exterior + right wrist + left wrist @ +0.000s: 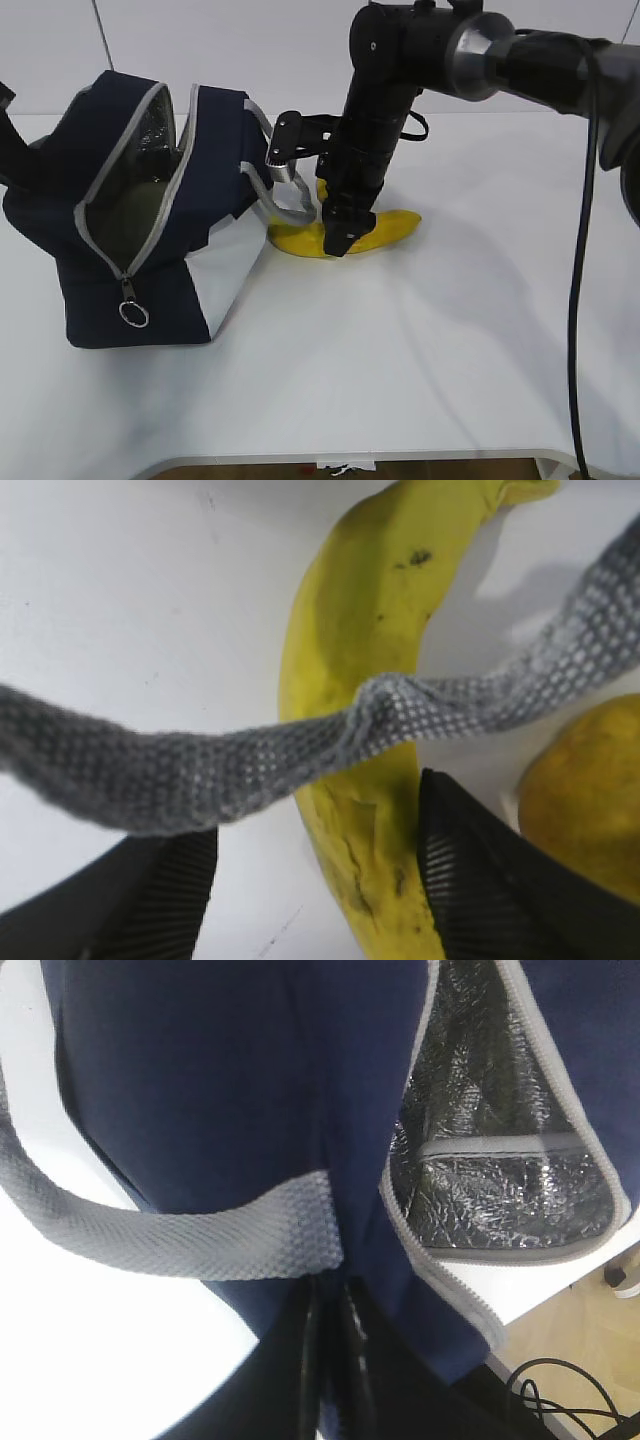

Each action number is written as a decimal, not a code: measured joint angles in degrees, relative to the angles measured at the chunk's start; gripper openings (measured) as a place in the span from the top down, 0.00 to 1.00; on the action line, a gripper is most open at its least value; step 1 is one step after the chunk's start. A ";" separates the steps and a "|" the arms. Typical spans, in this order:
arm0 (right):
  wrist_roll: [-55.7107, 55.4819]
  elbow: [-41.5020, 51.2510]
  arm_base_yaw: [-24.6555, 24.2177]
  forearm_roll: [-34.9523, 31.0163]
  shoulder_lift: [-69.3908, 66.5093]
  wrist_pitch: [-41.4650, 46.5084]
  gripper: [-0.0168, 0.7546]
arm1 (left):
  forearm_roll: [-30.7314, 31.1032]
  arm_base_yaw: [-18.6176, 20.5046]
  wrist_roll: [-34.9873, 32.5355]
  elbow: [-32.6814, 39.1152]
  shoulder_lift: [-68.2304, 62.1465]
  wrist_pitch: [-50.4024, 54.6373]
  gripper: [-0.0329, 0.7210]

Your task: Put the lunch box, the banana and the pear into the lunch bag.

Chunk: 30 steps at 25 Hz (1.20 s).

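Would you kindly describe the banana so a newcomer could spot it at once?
Start at the open navy bag on the table's left. Just right of it, under the right pincer, lies the banana: long, curved and yellow, unlike the rounder orange-yellow pear beside it.

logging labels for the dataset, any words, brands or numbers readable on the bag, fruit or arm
None can be read in any view.
lunch bag: plain navy fabric, grey zipper, no print.
banana: no sticker, only brown specks.
pear: bare skin.
right gripper and its arm: no readable marking.
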<state>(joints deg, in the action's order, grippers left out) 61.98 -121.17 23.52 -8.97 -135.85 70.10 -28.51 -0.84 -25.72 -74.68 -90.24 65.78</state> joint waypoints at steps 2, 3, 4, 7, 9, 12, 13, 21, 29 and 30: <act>0.35 -0.09 0.00 0.00 0.00 0.09 0.34 | 0.09 0.00 0.00 0.00 0.00 -0.09 0.96; 0.49 -0.21 0.00 0.00 0.00 0.09 0.34 | 0.09 0.00 0.00 0.00 0.00 -0.09 0.96; 0.49 -0.24 0.00 0.10 0.00 0.09 0.34 | 0.09 0.00 0.00 0.00 0.00 -0.09 0.96; 0.77 -0.70 0.00 -0.01 0.00 0.09 0.34 | 0.09 0.00 0.00 0.00 0.00 -0.09 0.96; 0.76 -0.82 0.00 -0.13 0.00 0.09 0.34 | 0.09 0.00 0.00 0.00 0.00 -0.09 0.96; 0.79 -0.82 0.00 -0.13 -0.22 0.09 0.34 | 0.09 0.00 0.00 0.00 0.00 -0.09 0.96; 0.79 -0.82 0.00 -0.13 -0.34 0.09 0.34 | 0.09 0.00 0.00 0.00 0.00 -0.09 0.96; 0.90 -0.82 0.00 -0.21 -1.45 0.09 0.34 | 0.09 0.00 0.00 0.00 0.00 -0.09 0.96; -4.76 -0.82 0.00 -0.61 -1.45 0.09 0.34 | 0.09 0.00 0.00 0.00 0.00 -0.09 0.96; -6.01 -0.82 0.00 -0.83 -1.45 0.09 0.34 | 0.09 0.00 0.00 0.00 0.00 -0.09 0.96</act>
<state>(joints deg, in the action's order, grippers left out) 55.97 -121.99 23.52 -9.79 -137.31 70.19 -28.42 -0.84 -25.72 -74.68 -90.24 65.69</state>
